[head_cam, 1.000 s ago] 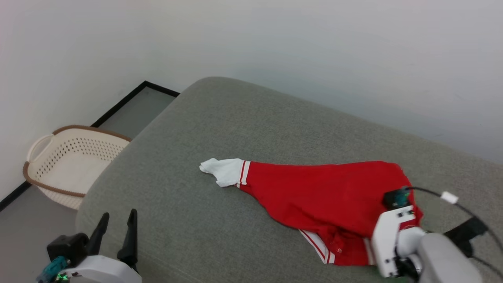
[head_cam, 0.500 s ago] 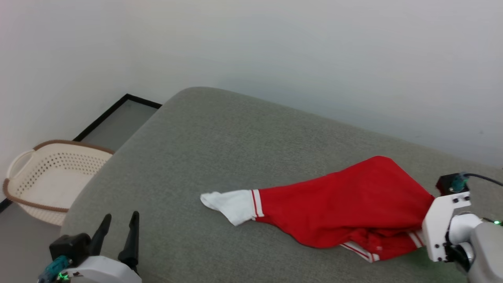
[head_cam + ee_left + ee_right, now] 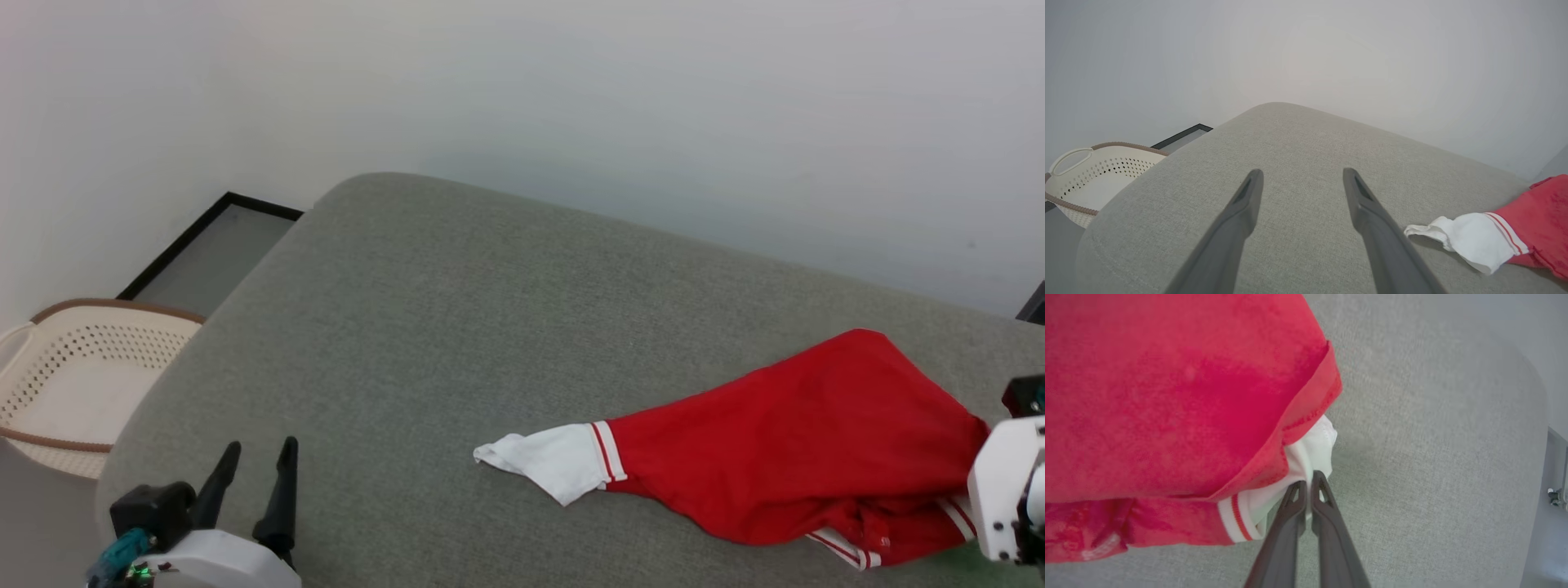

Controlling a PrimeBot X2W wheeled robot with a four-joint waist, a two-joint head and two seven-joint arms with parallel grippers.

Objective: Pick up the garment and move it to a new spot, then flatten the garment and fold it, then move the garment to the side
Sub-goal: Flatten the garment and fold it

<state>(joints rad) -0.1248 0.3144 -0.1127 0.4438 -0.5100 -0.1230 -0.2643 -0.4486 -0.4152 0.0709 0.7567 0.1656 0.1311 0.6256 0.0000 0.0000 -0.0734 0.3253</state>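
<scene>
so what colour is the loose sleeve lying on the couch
White, with thin red stripes where the sleeve meets the red garment; clearest in the left wrist view.

garment (image 3: 784,433): 1
left end effector (image 3: 261,443) + right end effector (image 3: 1309,479): 2
laundry basket (image 3: 73,343): 1
grey cushion (image 3: 457,327): 1

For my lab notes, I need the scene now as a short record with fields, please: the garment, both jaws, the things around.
garment: red with white sleeves, lying drawn out, unfolded, on the grey cushion
free sleeve: white, points to the robot's left
right jaws: shut on a white part of the garment's other end
left jaws: open, empty, over bare cushion
basket: cream, perforated, on the floor beside the cushion
</scene>
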